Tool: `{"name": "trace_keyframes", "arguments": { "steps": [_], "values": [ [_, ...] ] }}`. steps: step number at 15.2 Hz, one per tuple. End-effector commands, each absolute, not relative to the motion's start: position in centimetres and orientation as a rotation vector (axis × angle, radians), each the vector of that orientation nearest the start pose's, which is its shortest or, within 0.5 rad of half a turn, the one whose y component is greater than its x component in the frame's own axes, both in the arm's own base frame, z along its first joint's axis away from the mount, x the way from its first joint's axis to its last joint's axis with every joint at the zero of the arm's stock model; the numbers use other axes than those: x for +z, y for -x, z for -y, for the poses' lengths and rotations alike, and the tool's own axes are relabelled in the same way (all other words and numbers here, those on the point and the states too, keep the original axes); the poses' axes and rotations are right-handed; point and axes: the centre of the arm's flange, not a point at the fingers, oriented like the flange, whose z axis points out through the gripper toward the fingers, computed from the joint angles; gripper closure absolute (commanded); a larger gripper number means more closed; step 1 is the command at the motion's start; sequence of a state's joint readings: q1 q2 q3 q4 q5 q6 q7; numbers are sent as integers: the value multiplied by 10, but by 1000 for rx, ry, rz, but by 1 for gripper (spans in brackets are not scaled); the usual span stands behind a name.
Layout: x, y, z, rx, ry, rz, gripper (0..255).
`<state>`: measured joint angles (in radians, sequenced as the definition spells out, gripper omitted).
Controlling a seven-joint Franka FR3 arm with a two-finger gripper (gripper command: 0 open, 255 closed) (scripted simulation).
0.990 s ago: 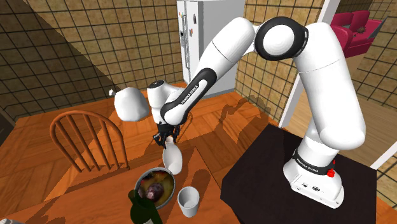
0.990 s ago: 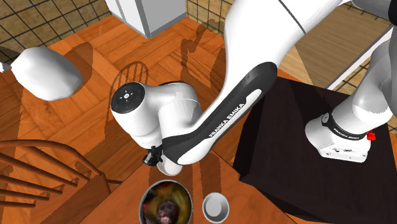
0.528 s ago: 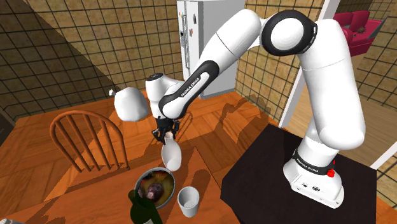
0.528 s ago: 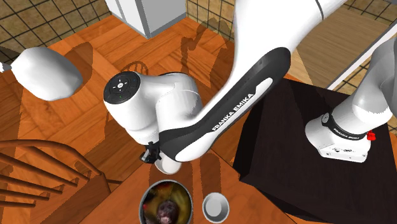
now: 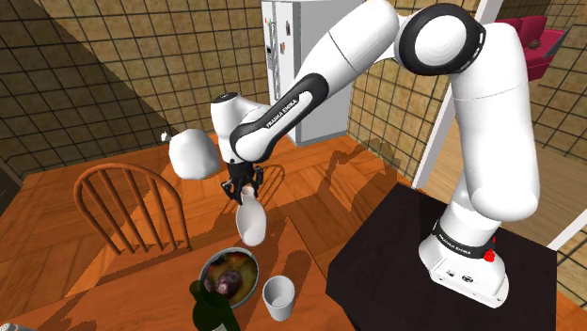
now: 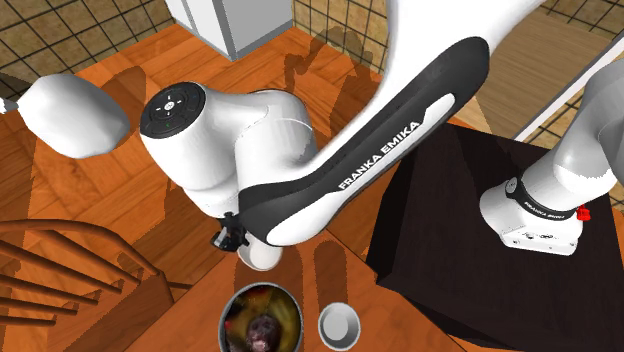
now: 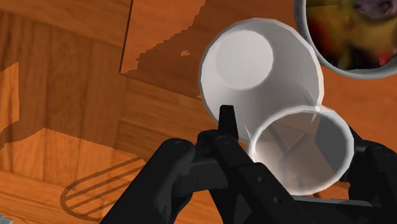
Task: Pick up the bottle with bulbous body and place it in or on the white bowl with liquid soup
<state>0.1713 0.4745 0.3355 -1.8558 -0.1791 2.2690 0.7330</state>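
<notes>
Now the tool (image 5: pixel 245 184) grips the white bottle (image 5: pixel 251 222) by its neck, holding it above the table (image 5: pixel 122 284), near the soup bowl (image 5: pixel 256 273) and cup (image 5: pixel 278 297).

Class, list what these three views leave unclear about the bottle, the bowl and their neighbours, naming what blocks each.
1. Second exterior view: the arm covers the bottle above its base, so the grip is hidden.
2. Wrist view: the bowl is cut off by the picture's edge.
3. Shoulder view: a dark green object, cut by the bottom edge, cannot be identified.
</notes>
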Motion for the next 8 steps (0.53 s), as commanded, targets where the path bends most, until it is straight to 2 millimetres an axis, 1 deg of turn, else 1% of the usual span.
{"name": "trace_keyframes", "arguments": {
  "steps": [1,8],
  "values": [
    [285,-564,-293,52,3137,-221,255],
    [322,-564,-293,52,3137,-221,255]
  ]
}}
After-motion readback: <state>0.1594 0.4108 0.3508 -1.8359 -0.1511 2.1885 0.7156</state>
